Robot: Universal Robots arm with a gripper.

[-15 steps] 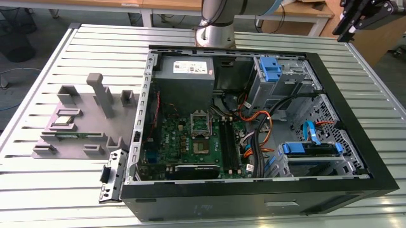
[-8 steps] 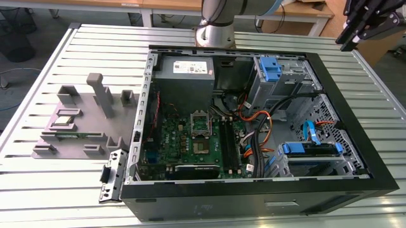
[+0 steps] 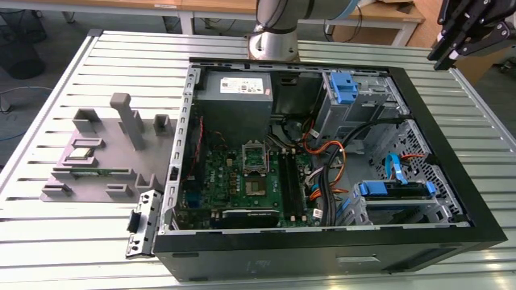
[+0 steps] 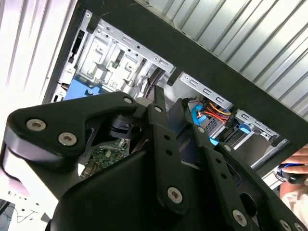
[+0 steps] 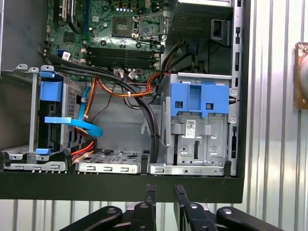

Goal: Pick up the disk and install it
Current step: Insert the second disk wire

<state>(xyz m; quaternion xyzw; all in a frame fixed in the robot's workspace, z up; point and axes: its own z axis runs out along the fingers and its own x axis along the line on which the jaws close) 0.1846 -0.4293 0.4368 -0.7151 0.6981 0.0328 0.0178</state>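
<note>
The disk [image 3: 393, 188], silver with blue side rails, sits in the drive cage at the front corner of the open computer case [image 3: 451, 139], on the exterior view's right. In the first wrist view the disk [image 5: 52, 91] shows edge-on in that cage, with a blue cable and orange wires beside it. My gripper [image 3: 445, 60] hangs high above the case's back corner on the exterior view's right, far from the disk. Seen in the first wrist view, the gripper [image 5: 165, 192] has its fingers a little apart with nothing between them.
A bare blue bracket [image 3: 342, 87] sits in the upper bay beside the grey power-supply box [image 3: 234, 90]. A grey parts fixture [image 3: 105, 157] stands on the slatted table at the exterior view's left. A person's hand [image 4: 298, 166] shows past the case edge.
</note>
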